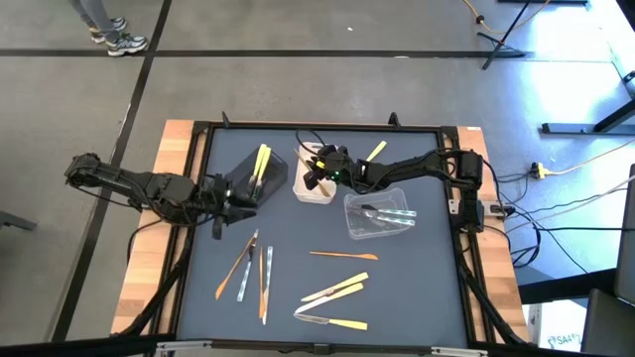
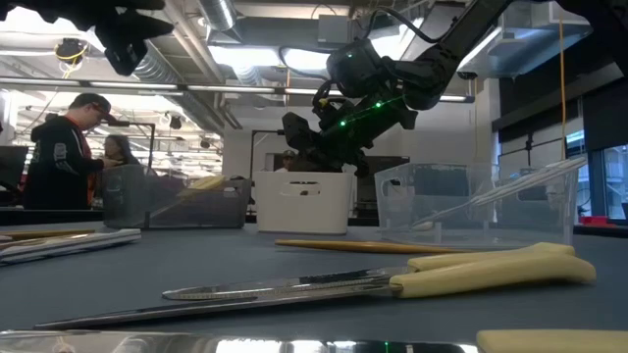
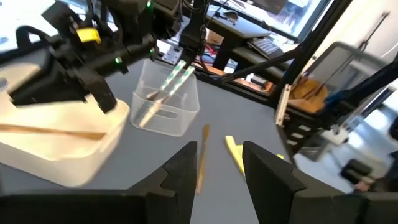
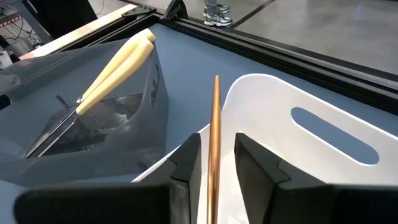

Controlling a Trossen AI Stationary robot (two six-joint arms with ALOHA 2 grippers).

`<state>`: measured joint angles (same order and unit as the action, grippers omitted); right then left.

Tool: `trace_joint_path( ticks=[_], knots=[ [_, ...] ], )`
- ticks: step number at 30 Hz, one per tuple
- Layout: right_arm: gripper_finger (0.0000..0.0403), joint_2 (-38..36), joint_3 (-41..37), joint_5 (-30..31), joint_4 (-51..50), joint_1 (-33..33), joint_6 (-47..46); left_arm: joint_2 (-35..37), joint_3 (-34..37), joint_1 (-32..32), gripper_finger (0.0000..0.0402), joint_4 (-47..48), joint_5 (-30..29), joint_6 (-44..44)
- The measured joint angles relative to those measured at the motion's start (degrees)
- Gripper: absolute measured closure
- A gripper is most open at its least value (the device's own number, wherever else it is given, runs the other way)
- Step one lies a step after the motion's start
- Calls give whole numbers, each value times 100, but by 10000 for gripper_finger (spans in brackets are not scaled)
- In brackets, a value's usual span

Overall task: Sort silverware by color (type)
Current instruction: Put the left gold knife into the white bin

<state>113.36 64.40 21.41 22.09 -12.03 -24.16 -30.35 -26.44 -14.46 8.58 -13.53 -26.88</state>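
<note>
My right gripper [image 1: 317,177] [image 4: 216,142] hovers open over the white tray [image 1: 319,193] [image 4: 311,124]. An orange-brown utensil [image 4: 215,118] shows in the narrow gap between its fingers without touching either. In the left wrist view the orange-brown utensil [image 3: 56,129] lies across that tray, below the right gripper. My left gripper [image 1: 238,203] [image 3: 219,155] is open and empty, raised beside the black tray [image 1: 248,183], which holds pale yellow utensils [image 1: 262,159] [image 4: 118,59]. The clear tray [image 1: 377,226] holds silver-grey utensils [image 1: 389,211].
Loose utensils lie on the near half of the mat: orange-brown ones [image 1: 236,268] [image 1: 342,255], silver-grey ones [image 1: 268,270], and yellow-handled ones [image 1: 335,291] [image 1: 342,322]. One yellow utensil [image 1: 375,151] lies behind the right arm. People stand beyond the table [image 2: 64,147].
</note>
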Motion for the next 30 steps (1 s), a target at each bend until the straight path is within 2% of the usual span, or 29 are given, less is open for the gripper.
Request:
trace_joint_path(
  ticks=[7,14,17,24,30],
  knots=[
    [320,0,0,-1,4,0,0,0,-9,0,279,182,346,-1159],
    [320,0,0,-2,4,0,0,-18,-9,1,279,1712,1151,-3687],
    [320,0,0,-2,5,0,0,-99,-9,0,279,2313,1594,-4503],
    [320,0,0,-2,5,0,2,-594,-9,-6,281,2779,2243,-5254],
    [320,0,2,-2,7,2,2,-1183,-9,-297,290,2780,2308,-5441]
  ],
)
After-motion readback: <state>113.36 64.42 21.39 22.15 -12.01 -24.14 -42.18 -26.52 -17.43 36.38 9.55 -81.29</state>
